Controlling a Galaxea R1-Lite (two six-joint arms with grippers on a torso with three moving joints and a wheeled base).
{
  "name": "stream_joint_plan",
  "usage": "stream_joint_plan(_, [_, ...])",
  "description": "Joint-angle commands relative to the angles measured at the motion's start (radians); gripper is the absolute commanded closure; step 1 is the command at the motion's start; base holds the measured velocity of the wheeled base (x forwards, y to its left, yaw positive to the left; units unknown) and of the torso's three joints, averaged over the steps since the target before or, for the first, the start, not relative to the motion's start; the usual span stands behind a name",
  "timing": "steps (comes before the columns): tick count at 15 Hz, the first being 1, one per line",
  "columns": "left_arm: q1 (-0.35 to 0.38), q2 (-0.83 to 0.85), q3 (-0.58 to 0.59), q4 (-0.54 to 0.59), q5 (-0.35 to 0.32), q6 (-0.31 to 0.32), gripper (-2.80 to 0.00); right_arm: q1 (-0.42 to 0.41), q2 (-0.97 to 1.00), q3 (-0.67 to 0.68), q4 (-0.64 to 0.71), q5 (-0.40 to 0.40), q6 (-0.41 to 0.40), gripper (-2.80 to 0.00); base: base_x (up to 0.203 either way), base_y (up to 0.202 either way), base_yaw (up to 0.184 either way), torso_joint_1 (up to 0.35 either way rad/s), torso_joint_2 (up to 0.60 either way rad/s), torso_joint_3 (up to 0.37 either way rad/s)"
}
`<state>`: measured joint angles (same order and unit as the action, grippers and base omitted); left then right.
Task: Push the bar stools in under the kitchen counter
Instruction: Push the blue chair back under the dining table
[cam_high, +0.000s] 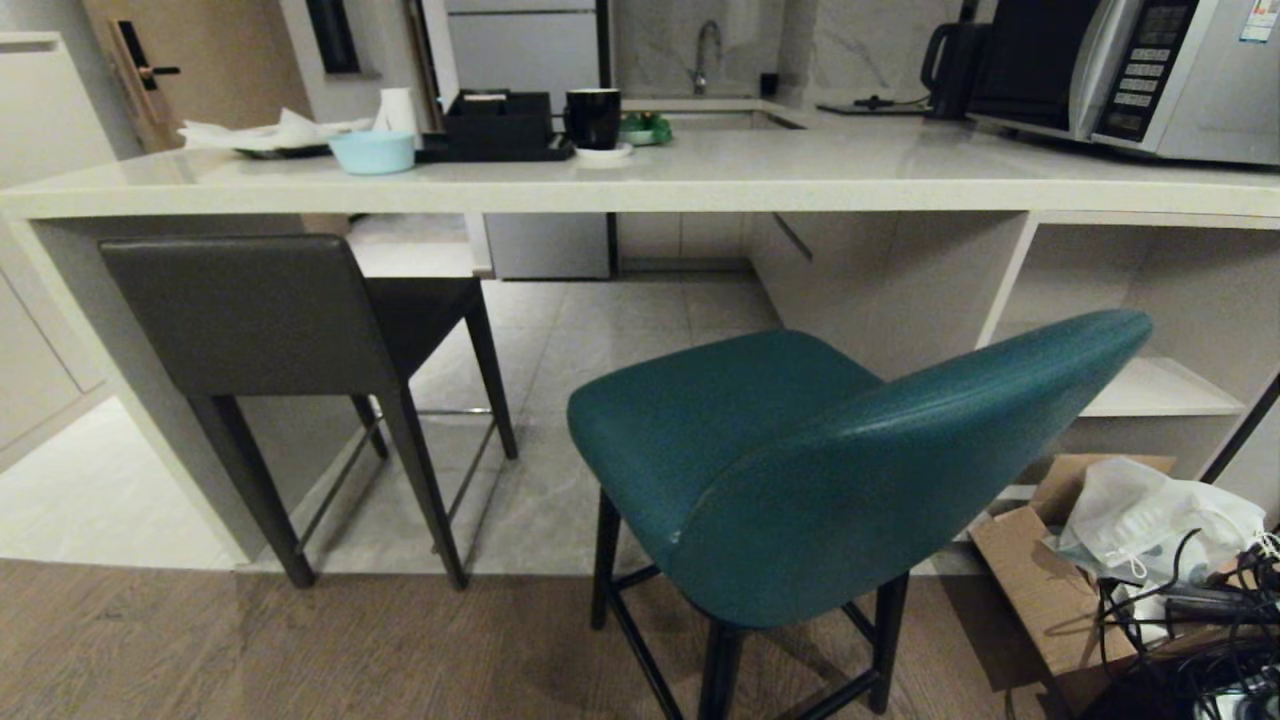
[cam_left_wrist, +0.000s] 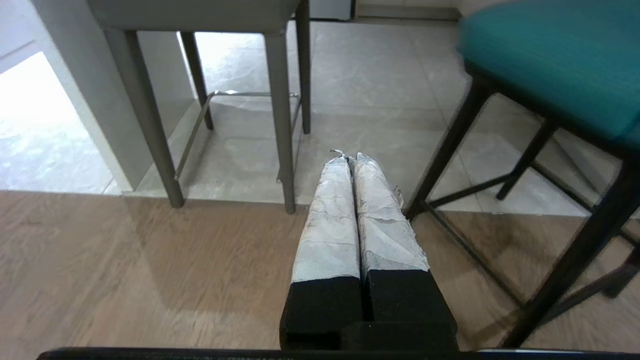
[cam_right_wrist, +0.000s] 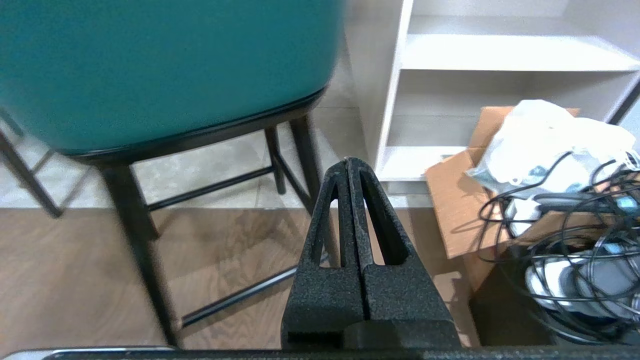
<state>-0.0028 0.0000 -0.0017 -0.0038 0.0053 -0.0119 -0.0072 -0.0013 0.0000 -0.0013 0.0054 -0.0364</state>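
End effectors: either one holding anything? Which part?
Nothing held. Left end effector and right end effector are both shut on nothing, short of the teal stool.

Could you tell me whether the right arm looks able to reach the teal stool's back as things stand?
Probably yes: the right gripper, shut, points just below the teal stool, nothing between them; the cardboard box sits off to the side.

Teal stool (cam_high: 800, 460) on black legs — dark grey stool (cam_high: 250, 310), off-white counter (cam_high: 700, 180), brown wood-grain floor (cam_high: 300, 650).
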Motion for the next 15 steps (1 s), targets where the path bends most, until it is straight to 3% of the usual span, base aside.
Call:
stream_joint_plan(1, [0.000,0.002,0.000,-0.001,0.001,0.000,0.00,0.000,0.001,0.000,0.000,-0.001,0.002,0.00,0.000,0.000,0.000,0.000,0.00,0.000])
stream_joint_plan(15, [0.000,0.002,0.000,-0.001,0.001,-0.002,0.00,0.000,0.001,0.000,0.000,0.001,0.000,0.00,0.000,0.000,0.000,0.000,0.00,0.000])
